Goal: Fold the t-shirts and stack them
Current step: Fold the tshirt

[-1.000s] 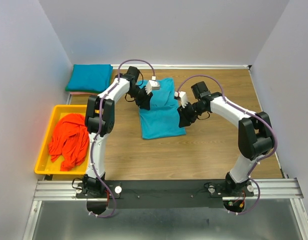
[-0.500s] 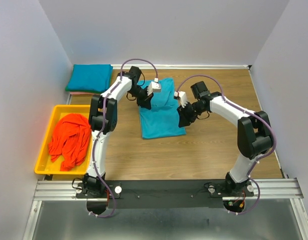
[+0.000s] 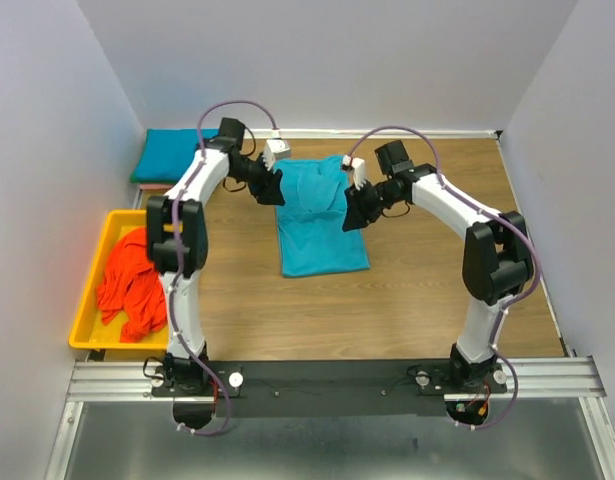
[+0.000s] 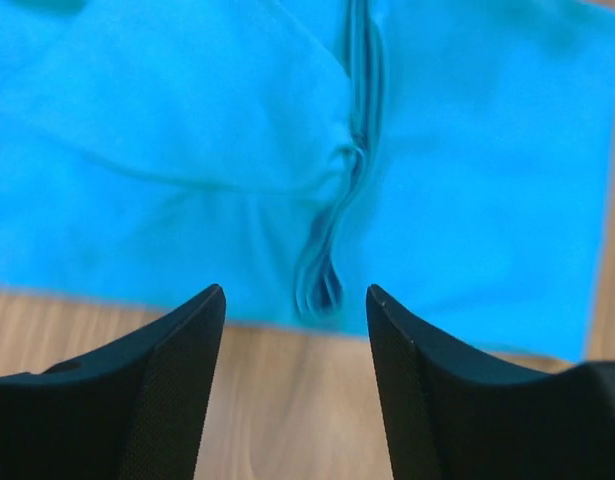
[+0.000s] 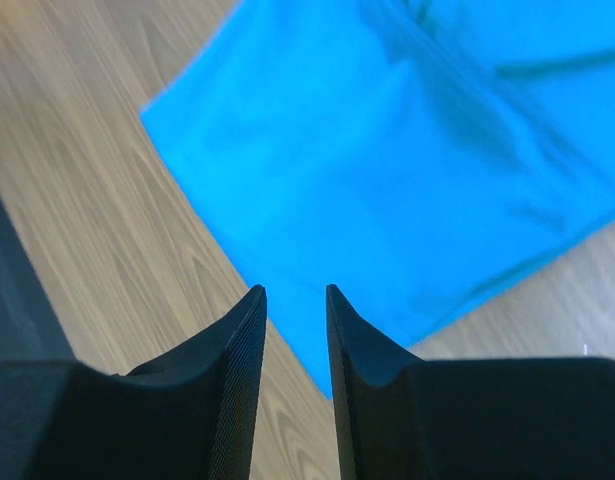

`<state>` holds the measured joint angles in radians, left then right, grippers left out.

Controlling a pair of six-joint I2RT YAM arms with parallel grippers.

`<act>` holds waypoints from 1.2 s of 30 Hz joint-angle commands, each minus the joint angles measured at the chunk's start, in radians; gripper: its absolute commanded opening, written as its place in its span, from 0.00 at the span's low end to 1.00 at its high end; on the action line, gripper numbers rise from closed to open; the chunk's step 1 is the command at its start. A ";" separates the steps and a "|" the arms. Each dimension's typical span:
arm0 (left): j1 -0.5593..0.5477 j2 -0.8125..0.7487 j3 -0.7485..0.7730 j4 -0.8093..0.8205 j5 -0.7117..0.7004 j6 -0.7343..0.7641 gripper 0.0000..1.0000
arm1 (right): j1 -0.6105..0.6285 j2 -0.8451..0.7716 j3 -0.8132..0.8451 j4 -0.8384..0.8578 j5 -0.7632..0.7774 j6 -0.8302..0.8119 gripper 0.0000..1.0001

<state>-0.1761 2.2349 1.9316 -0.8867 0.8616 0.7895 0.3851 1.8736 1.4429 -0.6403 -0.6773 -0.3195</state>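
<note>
Orange-red t-shirts (image 3: 135, 285) lie crumpled in the yellow tray (image 3: 117, 222) at the far left. A folded teal t-shirt (image 3: 165, 155) sits in the back-left corner.

The left gripper (image 3: 274, 186) is at the far-left edge of the teal t-shirt (image 3: 322, 240). This shirt lies mid-table, part folded, with its long axis running from the back wall toward the arm bases. The left gripper's fingers are spread wide with nothing between them, and the shirt's bunched fold edge lies just ahead.

The right gripper (image 3: 350, 212) is at the shirt's right edge, about level with the left one. Its fingers stand narrowly apart and seem to pinch nothing; whether the tips touch cloth I cannot tell.

Both arms flank the far half, but the near hem would likely be taken next.
</note>
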 commanded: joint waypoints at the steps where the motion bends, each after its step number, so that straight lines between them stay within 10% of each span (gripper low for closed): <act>1: 0.001 -0.271 -0.236 0.196 0.151 -0.281 0.68 | 0.001 0.079 0.108 0.017 -0.148 0.161 0.37; 8: -0.113 -0.448 -0.708 0.492 0.283 -0.592 0.54 | 0.014 0.112 0.026 0.039 -0.367 0.348 0.32; 17: -0.243 -0.417 -0.919 0.739 0.284 -0.831 0.45 | 0.092 0.076 -0.168 0.162 -0.389 0.488 0.29; 36: -0.126 -0.130 -0.869 0.533 0.232 -0.543 0.43 | 0.018 0.222 -0.346 0.306 -0.271 0.474 0.26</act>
<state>-0.3431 2.0354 1.0599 -0.2321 1.1812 0.0689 0.4236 2.0720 1.1461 -0.3557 -0.9871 0.1867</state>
